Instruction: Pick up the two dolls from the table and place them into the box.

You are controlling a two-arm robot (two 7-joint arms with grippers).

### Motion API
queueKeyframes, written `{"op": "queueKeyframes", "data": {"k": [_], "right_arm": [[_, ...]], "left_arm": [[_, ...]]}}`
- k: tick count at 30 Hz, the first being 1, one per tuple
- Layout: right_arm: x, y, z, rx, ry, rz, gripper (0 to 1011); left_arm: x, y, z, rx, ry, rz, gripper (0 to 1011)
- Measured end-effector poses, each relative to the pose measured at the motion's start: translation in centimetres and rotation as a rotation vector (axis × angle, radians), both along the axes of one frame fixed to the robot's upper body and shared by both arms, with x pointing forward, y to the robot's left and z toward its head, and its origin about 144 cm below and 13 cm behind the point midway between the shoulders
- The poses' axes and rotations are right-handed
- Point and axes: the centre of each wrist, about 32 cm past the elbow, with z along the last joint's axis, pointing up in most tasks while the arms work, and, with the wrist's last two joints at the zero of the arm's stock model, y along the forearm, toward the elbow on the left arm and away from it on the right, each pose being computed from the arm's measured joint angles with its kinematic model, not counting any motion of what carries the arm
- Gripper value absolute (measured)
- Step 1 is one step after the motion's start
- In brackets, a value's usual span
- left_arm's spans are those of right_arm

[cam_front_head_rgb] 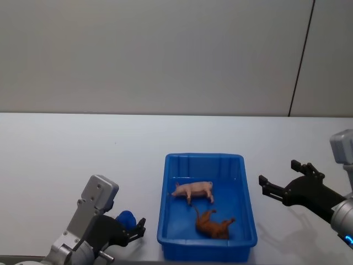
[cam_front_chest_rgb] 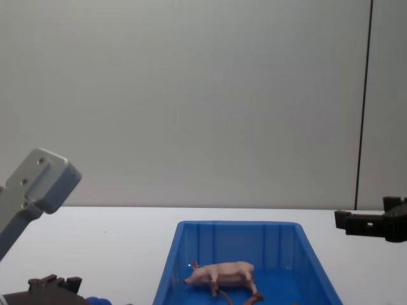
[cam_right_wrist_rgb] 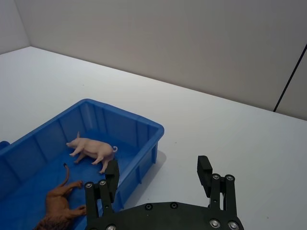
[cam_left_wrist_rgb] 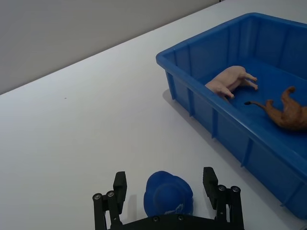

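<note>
The blue box [cam_front_head_rgb: 204,157] stands on the white table [cam_front_head_rgb: 83,149] in front of me. The pale pink pig doll [cam_front_head_rgb: 193,190] lies inside it on its side, also seen in the left wrist view [cam_left_wrist_rgb: 232,79] and the right wrist view [cam_right_wrist_rgb: 93,148]. The fuzzy blue doll [cam_front_head_rgb: 126,218] sits on the table left of the box. My left gripper [cam_left_wrist_rgb: 168,189] is open and low over the table, one finger on either side of the blue doll [cam_left_wrist_rgb: 169,195], with gaps on both sides. My right gripper [cam_front_head_rgb: 277,172] hovers open to the right of the box, holding nothing.
A brown lion-like figure [cam_front_head_rgb: 213,223] lies in the box in front of the pig. The box's near left corner [cam_left_wrist_rgb: 165,60] is close to the left gripper. A grey wall rises behind the table's far edge.
</note>
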Motion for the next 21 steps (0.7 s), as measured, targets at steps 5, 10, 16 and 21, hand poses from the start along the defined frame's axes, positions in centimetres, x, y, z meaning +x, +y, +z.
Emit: {"op": "queueKeyframes", "data": {"k": [5, 10, 16, 21], "right_arm": [[0.0, 0.0, 0.0, 0.000, 0.000, 0.000, 1001], [0.0, 0.0, 0.0, 0.000, 0.000, 0.000, 1001], [0.0, 0.0, 0.0, 0.000, 0.000, 0.000, 1001], [0.0, 0.0, 0.0, 0.000, 0.000, 0.000, 1001]], "left_arm": [[0.1, 0.1, -0.3, -0.015, 0.015, -0.008, 1003], [0.2, 0.2, -0.6, -0.024, 0.029, -0.009, 977], [0.2, 0.4, -1.0, -0.031, 0.048, -0.006, 785], [0.2, 0.5, -1.2, -0.034, 0.057, -0.005, 626]]}}
